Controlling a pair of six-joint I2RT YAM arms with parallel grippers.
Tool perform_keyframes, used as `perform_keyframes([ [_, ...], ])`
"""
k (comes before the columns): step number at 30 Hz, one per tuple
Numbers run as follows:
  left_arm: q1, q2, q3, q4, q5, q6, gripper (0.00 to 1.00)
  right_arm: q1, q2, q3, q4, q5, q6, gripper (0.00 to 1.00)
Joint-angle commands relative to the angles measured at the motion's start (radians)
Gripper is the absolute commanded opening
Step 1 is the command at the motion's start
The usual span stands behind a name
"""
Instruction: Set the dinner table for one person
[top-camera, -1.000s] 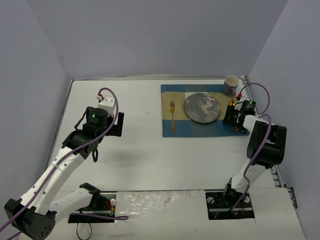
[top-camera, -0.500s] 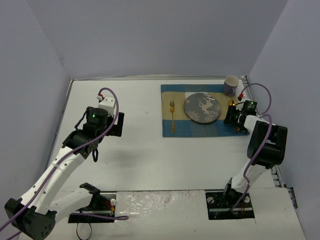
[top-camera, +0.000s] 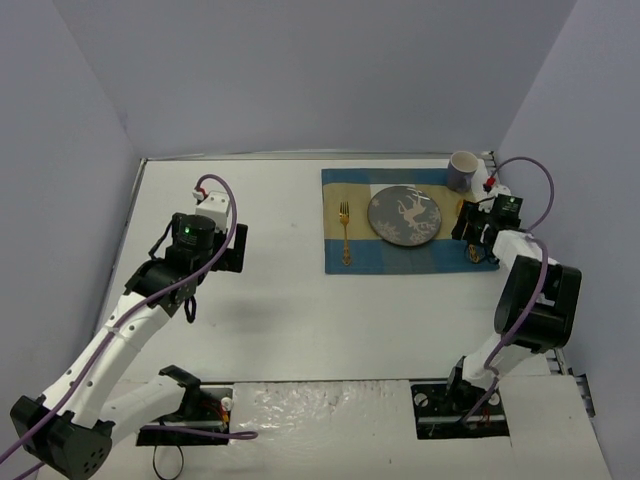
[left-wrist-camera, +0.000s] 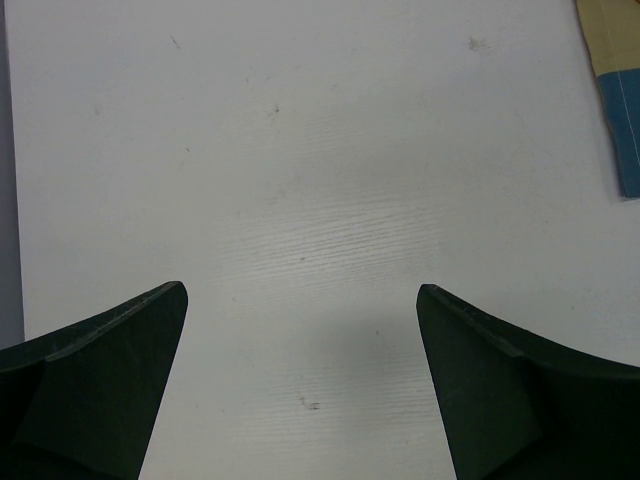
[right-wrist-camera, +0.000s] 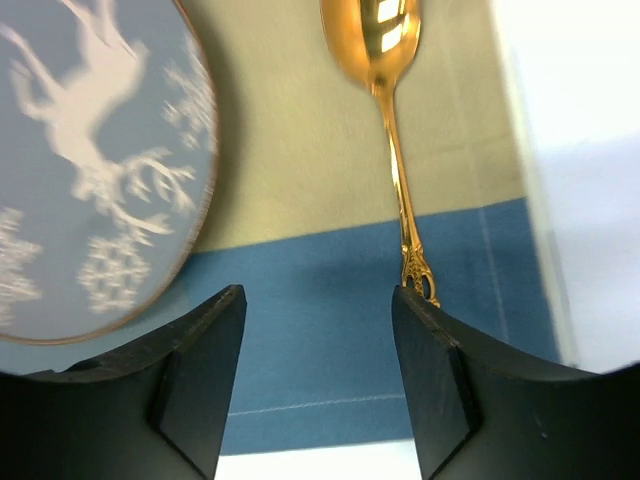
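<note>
The dinner table (left-wrist-camera: 300, 150) shows below and between the left gripper's (left-wrist-camera: 301, 287) wide-spread fingers (right gripper (right-wrist-camera: 318, 291) parted too, gripping nothing).

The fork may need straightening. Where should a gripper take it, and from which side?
Take the fork at mid-handle, coming straight down from above with the fingers on its left and right. It lies flat on the placemat, its thin handle running near to far, clear of the plate, so both sides look open.

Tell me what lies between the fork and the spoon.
The blue deer plate, on the striped placemat; the top view shows it.
</note>
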Motion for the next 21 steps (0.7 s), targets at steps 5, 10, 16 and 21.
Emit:
perform_keyframes([
  [5, 0.02, 0.009, 0.023, 0.033, 0.002, -0.015, 0.97, 0.016, -0.307, 0.119, 0.032, 0.034, 0.067, 0.59],
  [10, 0.03, 0.015, 0.022, 0.037, 0.0, -0.02, 0.97, 0.017, -0.448, 0.142, 0.021, 0.048, 0.095, 0.61],
  [16, 0.032, -0.015, 0.003, 0.065, -0.012, -0.03, 0.97, 0.03, -0.638, 0.152, -0.018, 0.081, 0.15, 0.67],
  [21, 0.032, -0.065, 0.022, 0.05, -0.015, -0.057, 0.97, 0.07, -0.763, 0.189, -0.122, 0.087, 0.128, 0.73],
])
